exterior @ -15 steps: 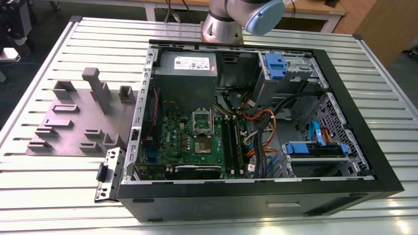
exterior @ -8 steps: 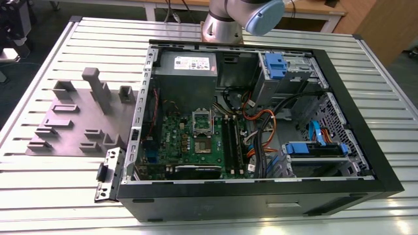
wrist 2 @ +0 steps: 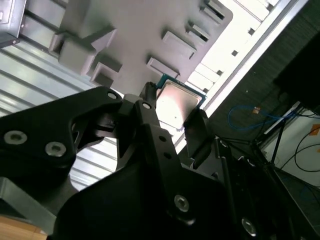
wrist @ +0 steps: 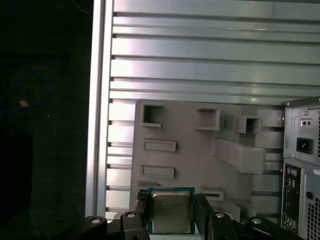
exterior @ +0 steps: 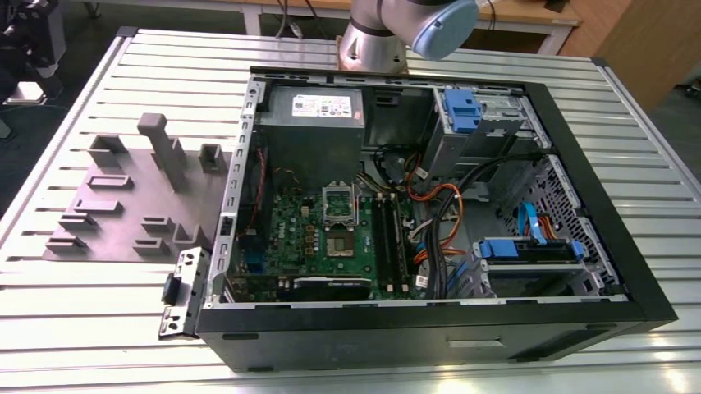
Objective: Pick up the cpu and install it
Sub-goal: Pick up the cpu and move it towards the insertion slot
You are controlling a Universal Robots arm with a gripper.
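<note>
The cpu (wrist: 172, 210), a small square chip with a dull silver top and a green-blue rim, sits between my two black fingers in both wrist views. My gripper (wrist: 172, 214) is shut on the cpu (wrist 2: 177, 104), one finger on each side edge. The gripper (wrist 2: 172, 112) hangs well above the grey plastic fixture plate (wrist: 185, 150), which lies on the slatted metal table. In the exterior view, the open computer case (exterior: 613, 271) lies on its side with the motherboard's cpu socket (exterior: 341, 222) facing up near its middle.
The grey fixture plate (exterior: 131, 205), with several raised blocks, lies at the exterior view's left of the case. The arm's base (exterior: 378, 41) stands behind the case. Cables and blue drive bays (exterior: 526, 246) crowd the case toward the exterior view's right. The table's edge rail (wrist: 97, 100) borders dark floor.
</note>
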